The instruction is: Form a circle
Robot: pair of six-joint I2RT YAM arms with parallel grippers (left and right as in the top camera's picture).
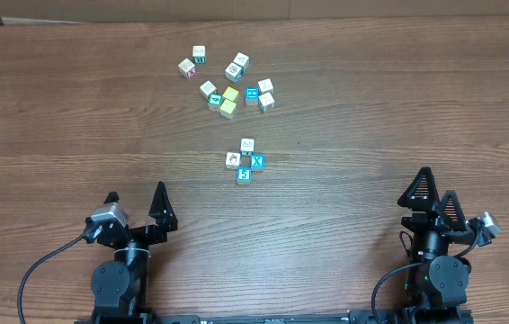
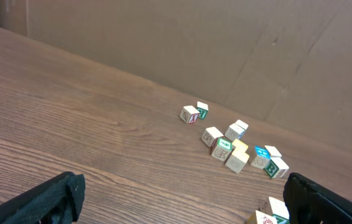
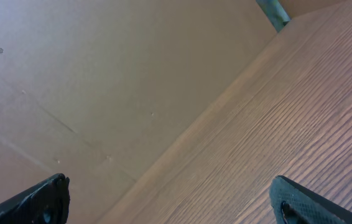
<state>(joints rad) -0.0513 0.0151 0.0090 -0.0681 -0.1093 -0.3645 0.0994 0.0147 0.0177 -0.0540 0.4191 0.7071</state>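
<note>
The circle [image 1: 245, 159] is a tight ring of small cubes at mid-table: two white-faced ones at the top and left, two bright blue-faced ones at the right and bottom. In the left wrist view only its edge [image 2: 268, 214] shows at the bottom right, partly behind one finger. My left gripper [image 1: 136, 200] is open near the front left edge, well short of the cubes, and nothing lies between its fingers [image 2: 182, 205]. At the front right my right gripper [image 1: 436, 196] is also open and empty. Its wrist view [image 3: 170, 205] shows only bare table and wall.
A loose scatter of white, yellow and teal cubes [image 1: 227, 81] lies behind the circle, also seen from the left wrist [image 2: 232, 143]. A cardboard wall [image 2: 163, 43] closes the table's far side. A greenish post [image 3: 274, 11] stands at the wall in the right wrist view.
</note>
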